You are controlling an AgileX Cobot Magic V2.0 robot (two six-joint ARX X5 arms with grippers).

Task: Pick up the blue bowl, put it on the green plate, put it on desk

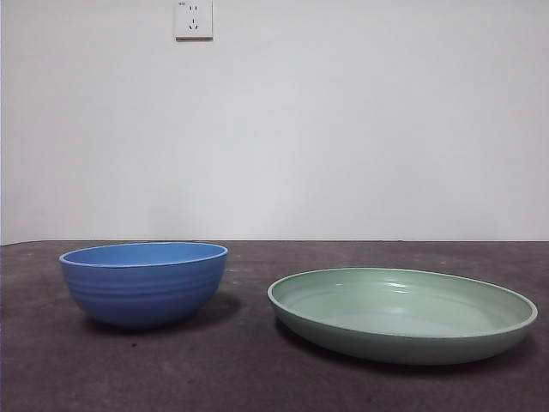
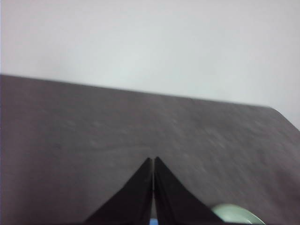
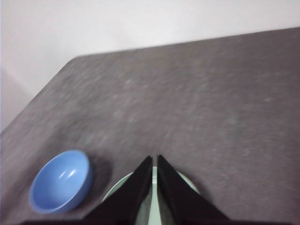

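You see the blue bowl (image 1: 144, 282) standing upright on the desk (image 1: 240, 369) at the left, apart from the green plate (image 1: 403, 313) at the right. The left gripper (image 2: 153, 161) hangs over the desk, jaws pressed together and holding nothing. The right gripper (image 3: 154, 160) hangs above the plate, also clenched and without load.

— Where are the arms?
— Neither shows in the front view. Each appears only in its own wrist view.
— The left gripper (image 2: 153, 161)?
— Jaws pressed together, tips meeting, nothing between them.
— And the right gripper (image 3: 154, 159)?
— Jaws nearly together, a thin slit between the tips, holding nothing.
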